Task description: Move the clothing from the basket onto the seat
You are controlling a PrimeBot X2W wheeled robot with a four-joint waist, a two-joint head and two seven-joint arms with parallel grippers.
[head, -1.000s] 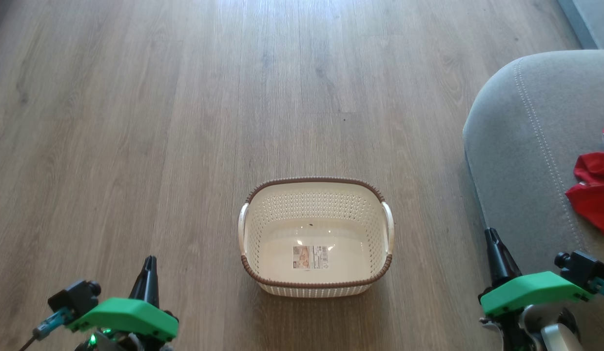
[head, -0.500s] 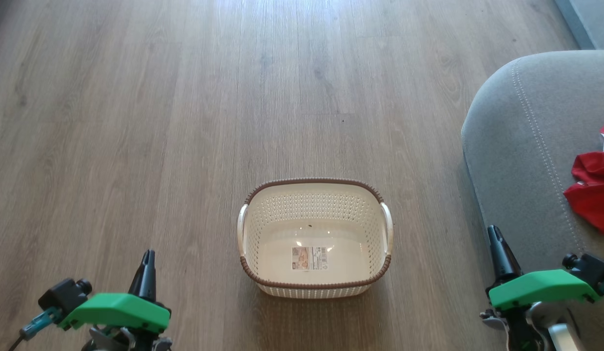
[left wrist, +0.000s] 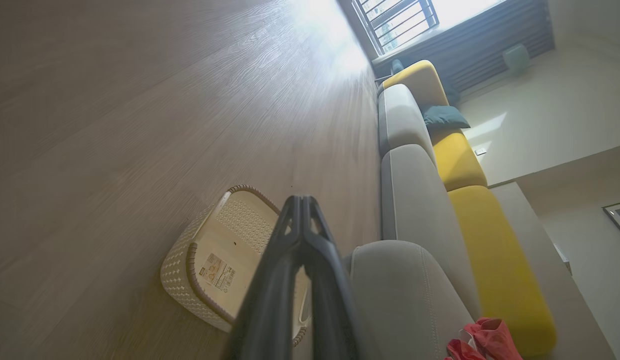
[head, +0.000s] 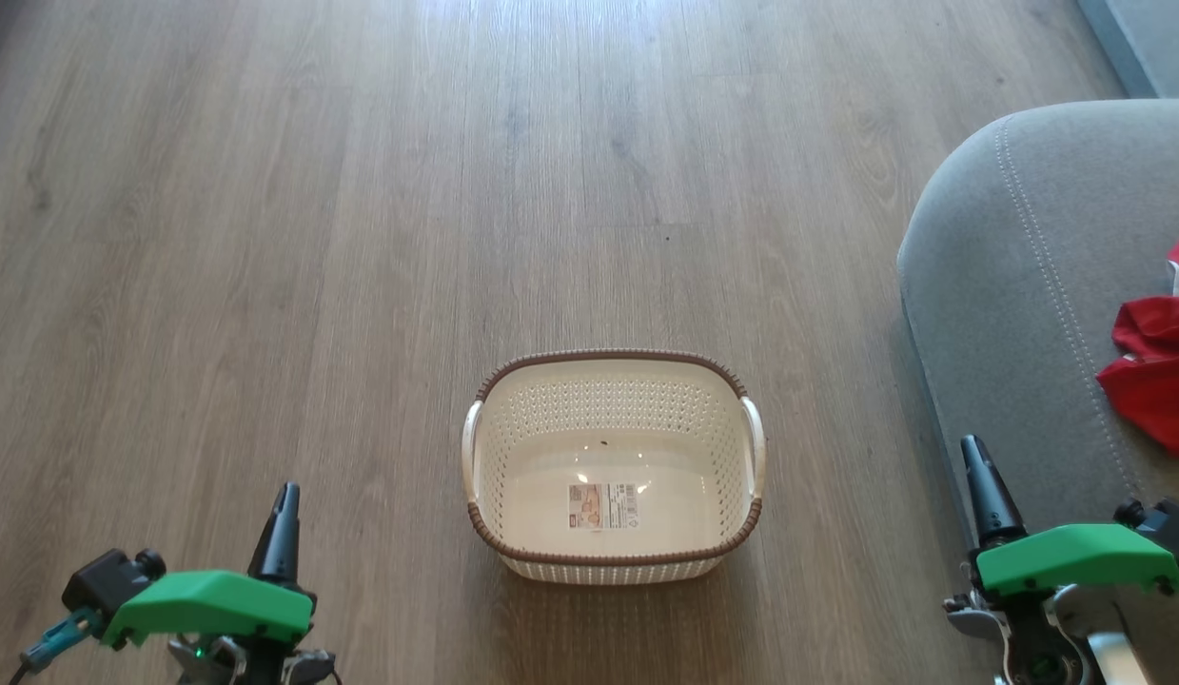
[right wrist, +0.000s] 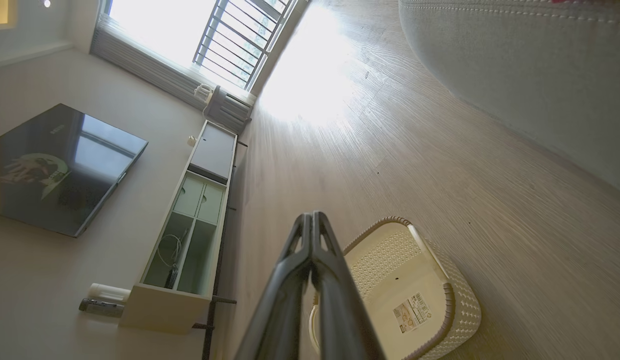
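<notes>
Empty basket (head: 613, 354) on floor (head: 265, 238); clothing (head: 1155, 376) well right of basket, heaped on seat (head: 1008, 285), task seemingly complete; left gripper (head: 285, 495) and right gripper (head: 974, 447) flanking basket, jaws closed on nothing, presumably parked.

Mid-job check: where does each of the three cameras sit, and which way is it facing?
Head view: head-mounted, facing down at the basket; left gripper and right gripper at bottom corners.
Left wrist view: wrist-mounted, along the left gripper's shut fingers toward the seat.
Right wrist view: wrist-mounted, along the right gripper's shut fingers toward a cabinet.
All share the basket.
</notes>
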